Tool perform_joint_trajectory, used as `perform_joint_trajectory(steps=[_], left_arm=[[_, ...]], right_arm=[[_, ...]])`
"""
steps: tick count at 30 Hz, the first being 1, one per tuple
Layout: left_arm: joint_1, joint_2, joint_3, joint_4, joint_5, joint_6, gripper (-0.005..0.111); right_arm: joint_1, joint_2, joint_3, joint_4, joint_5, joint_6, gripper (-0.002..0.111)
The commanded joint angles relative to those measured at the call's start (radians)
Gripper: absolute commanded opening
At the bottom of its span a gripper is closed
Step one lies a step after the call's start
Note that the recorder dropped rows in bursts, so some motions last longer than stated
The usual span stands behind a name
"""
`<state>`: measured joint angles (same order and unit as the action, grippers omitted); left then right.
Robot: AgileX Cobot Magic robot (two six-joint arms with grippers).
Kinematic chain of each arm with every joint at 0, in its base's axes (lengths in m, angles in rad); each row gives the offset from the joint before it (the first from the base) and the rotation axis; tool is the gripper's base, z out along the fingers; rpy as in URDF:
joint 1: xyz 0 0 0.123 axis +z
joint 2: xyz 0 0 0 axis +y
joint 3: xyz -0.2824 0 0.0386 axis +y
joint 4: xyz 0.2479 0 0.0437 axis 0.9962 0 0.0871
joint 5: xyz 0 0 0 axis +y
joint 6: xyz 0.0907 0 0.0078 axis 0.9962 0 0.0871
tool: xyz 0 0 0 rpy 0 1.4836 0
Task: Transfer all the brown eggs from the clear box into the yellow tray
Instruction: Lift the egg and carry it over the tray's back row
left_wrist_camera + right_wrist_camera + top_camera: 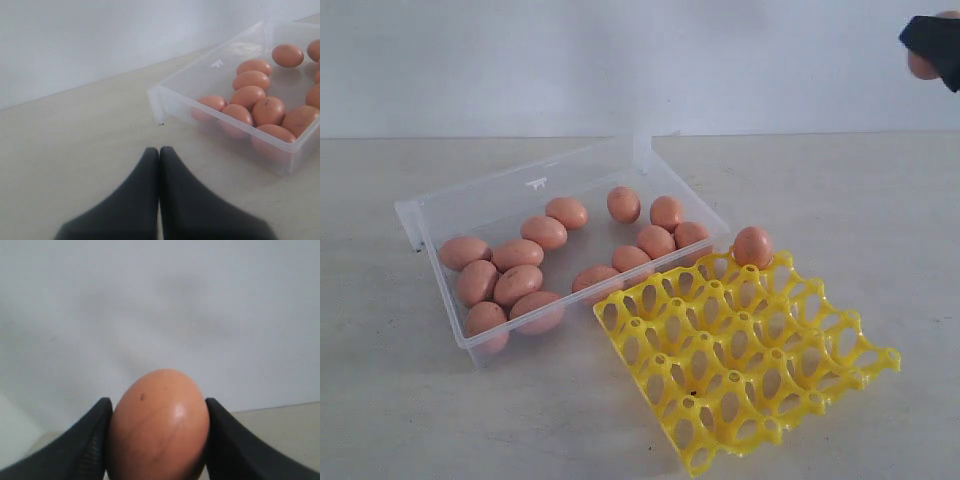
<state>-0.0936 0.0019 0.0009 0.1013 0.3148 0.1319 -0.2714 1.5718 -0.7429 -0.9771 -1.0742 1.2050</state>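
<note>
The clear box (440, 215) lies left of centre on the table and holds several brown eggs (543, 232). In front of it to the right sits the yellow tray (860, 365), with one brown egg (752, 246) standing in its far corner cup. My right gripper (930, 45) hangs high at the top right edge, shut on a brown egg (157, 425) that fills the space between both black fingers. My left gripper (159, 150) is shut with nothing in it, held well above the table, off to the left of the box. It does not show in the exterior view.
A plain pale wall rises behind the table. The box's end lip (408, 222) juts out on the left. Bare tabletop (880, 200) stretches right of the box and behind the tray.
</note>
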Motion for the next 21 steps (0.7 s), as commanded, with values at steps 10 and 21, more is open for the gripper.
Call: perform_joint_trajectory(steps=[10,21], left_arm=[[0.001,-0.002,-0.001,-0.008,-0.008,0.000,-0.004],[0.001,-0.002,-0.001,-0.008,-0.008,0.000,-0.004]], right_arm=[[-0.024,0.285,-0.096,-0.602,-0.147,0.164,0.000],[0.193,0.360,-0.096,-0.628,0.094,0.058,0.000]])
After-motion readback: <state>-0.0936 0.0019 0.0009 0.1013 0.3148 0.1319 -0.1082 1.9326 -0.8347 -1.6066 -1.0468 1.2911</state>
